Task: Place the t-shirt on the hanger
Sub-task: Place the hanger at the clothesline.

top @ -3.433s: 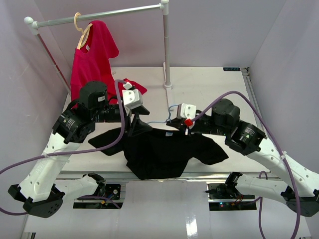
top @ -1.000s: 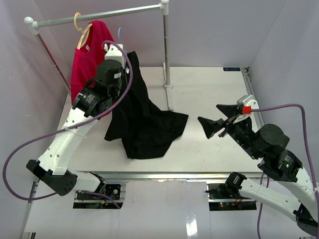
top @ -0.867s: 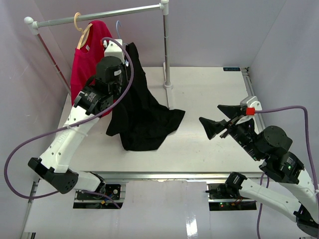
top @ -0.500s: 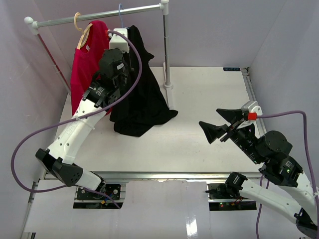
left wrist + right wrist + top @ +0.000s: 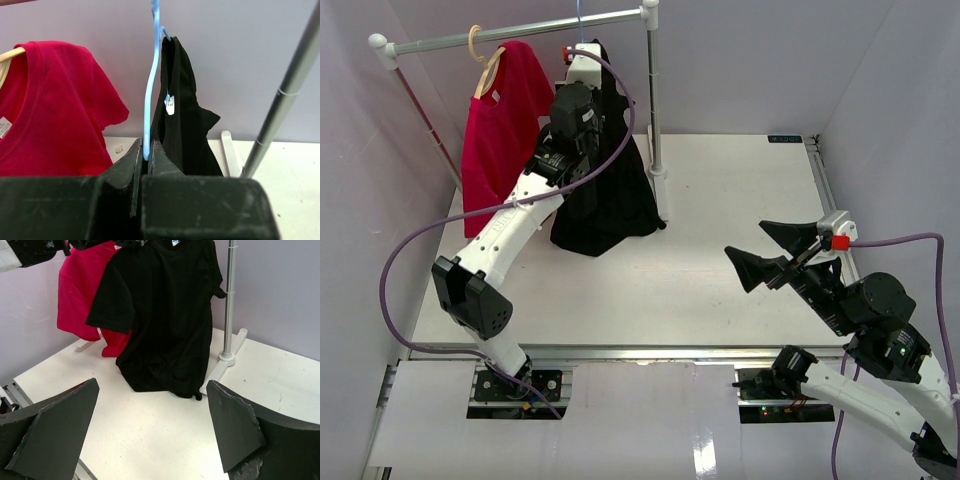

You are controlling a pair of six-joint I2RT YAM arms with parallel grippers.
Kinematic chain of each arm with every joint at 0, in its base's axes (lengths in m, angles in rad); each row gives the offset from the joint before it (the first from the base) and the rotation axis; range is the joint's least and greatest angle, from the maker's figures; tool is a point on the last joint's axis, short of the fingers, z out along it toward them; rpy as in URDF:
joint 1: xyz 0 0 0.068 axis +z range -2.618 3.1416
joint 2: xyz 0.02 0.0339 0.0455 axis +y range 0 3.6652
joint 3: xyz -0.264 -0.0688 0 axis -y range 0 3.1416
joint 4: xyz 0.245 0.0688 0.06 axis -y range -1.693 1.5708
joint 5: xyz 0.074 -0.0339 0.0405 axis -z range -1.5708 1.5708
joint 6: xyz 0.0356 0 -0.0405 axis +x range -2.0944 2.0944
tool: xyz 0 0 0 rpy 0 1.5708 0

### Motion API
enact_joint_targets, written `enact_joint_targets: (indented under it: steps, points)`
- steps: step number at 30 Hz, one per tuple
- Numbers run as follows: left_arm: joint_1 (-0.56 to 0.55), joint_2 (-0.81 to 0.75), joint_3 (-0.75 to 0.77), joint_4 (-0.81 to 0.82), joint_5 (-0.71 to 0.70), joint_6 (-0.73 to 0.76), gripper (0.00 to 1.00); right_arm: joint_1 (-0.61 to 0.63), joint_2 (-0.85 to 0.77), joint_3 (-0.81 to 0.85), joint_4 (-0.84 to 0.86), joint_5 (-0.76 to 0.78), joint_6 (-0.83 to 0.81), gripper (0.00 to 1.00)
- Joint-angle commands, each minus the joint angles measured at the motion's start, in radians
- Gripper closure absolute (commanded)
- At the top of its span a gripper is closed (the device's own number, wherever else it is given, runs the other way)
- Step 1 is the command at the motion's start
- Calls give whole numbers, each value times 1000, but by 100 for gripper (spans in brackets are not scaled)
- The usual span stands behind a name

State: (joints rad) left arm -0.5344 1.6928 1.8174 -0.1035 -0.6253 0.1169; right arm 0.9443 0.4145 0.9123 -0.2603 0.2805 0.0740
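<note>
The black t-shirt (image 5: 610, 185) hangs from the light-blue hanger (image 5: 148, 95), collar at the top and hem bunched on the table. My left gripper (image 5: 146, 150) is shut on the hanger's wire below the hook, raised high beside the rack's rail. In the top view the hanger's hook (image 5: 579, 14) reaches the rail; whether it rests on it I cannot tell. The right wrist view shows the t-shirt (image 5: 165, 315) spread full length. My right gripper (image 5: 744, 238) stands wide open and empty, high over the right side of the table, well away from the shirt.
A red shirt (image 5: 505, 120) on a tan wooden hanger (image 5: 486, 62) hangs from the rail (image 5: 520, 32) just left of the black one. The rack's upright post (image 5: 653, 90) and its foot (image 5: 225, 362) stand just right of the t-shirt.
The left arm has lifted the hanger and t-shirt up and back to the rail, so the shirt now hangs nearly clear of the table. The right gripper moved away to the right and opened.
</note>
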Motion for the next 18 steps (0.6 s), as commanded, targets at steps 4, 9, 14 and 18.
enact_joint_targets:
  steps: [4, 9, 14, 18]
  points:
    - [36, 6, 5, 170, 22, 2, 100, 1, -2, -9, 47, -13, 6, 5]
    - [40, -28, -80, 189, 82, -43, 100, 1, -9, -12, 50, -12, 4, 5]
    - [40, -96, -149, 203, 147, -66, 100, 1, -4, -13, 49, -21, 3, 5]
    - [40, -107, -137, 151, 170, -76, 86, 1, -5, -13, 49, -15, 3, 5]
